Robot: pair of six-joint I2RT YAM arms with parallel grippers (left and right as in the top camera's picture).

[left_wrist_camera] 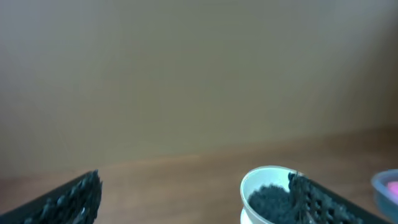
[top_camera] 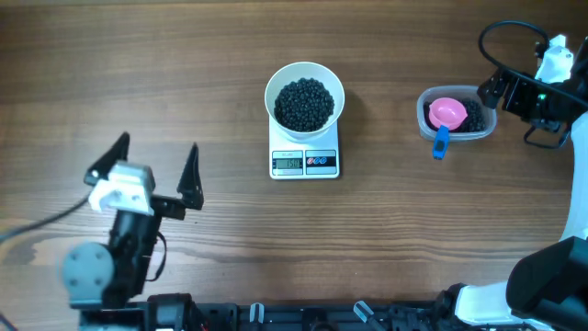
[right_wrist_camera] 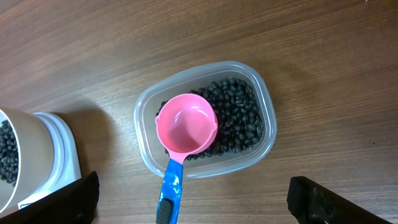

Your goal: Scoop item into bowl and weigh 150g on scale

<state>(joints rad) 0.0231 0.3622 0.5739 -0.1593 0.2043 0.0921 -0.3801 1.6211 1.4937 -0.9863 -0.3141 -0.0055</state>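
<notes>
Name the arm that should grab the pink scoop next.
Right: the right fingers, open, hover above the scoop in the tub; the left fingers sit far beyond the scale.

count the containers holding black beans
2: the white bowl on the scale at mid-table, and the clear tub to its right, where the pink scoop also sits. Nothing suggests a hidden one.

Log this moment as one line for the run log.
bowl on scale, holding beans | scoop resting in tub | left gripper open, empty | right gripper open above tub
</notes>
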